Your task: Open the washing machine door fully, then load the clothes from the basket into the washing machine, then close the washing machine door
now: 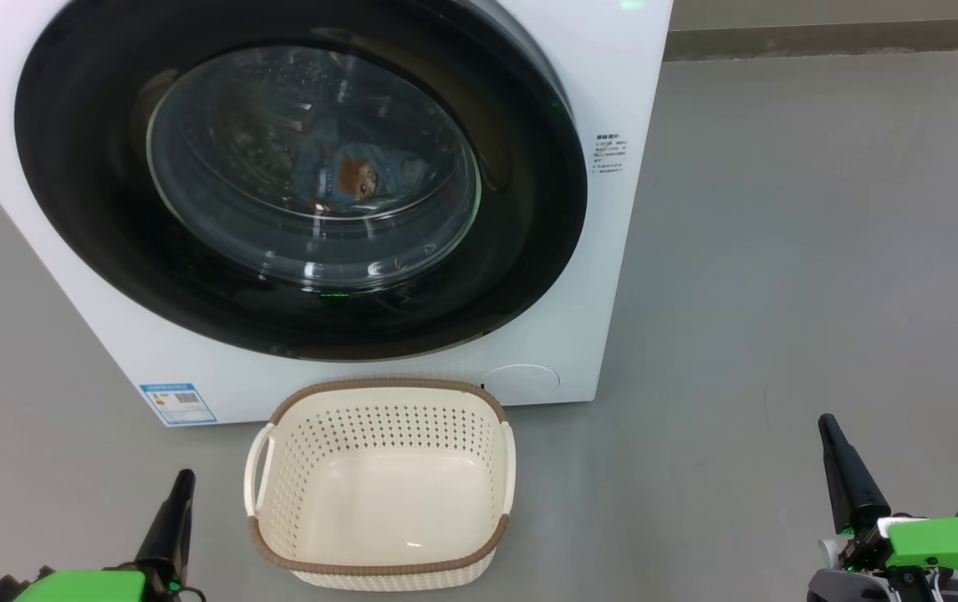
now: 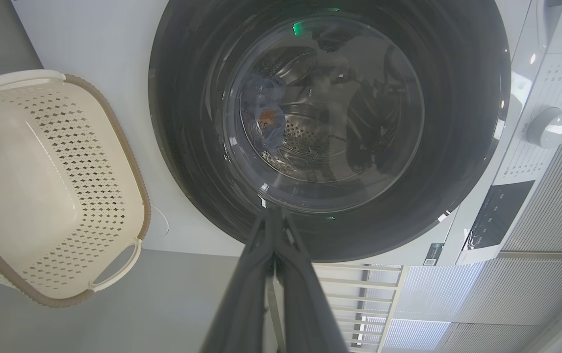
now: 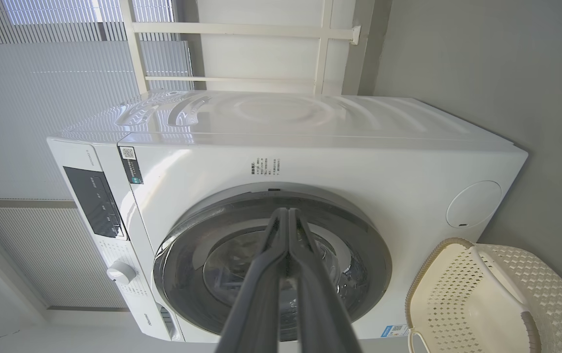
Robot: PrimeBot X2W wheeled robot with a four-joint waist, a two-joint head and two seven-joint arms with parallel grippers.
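Note:
The white washing machine (image 1: 638, 209) stands ahead, its round black-rimmed door (image 1: 529, 251) shut flat against the front. Through the glass I see the clothes (image 1: 358, 176), light blue with an orange patch, lying inside the drum; they also show as clothes (image 2: 264, 122) in the left wrist view. The cream basket (image 1: 383, 577) with a brown rim sits on the floor in front of the machine, nothing in it. My left gripper (image 1: 182, 478) is at the lower left, shut and holding nothing. My right gripper (image 1: 827, 422) is at the lower right, shut and holding nothing. Both are well back from the door.
Grey floor (image 1: 822, 251) stretches to the right of the machine and around the basket. A blue label (image 1: 178, 403) is on the machine's lower front. The control panel (image 3: 92, 201) and dial (image 3: 121, 272) sit on the machine's top part. A wall with slatted blinds stands behind.

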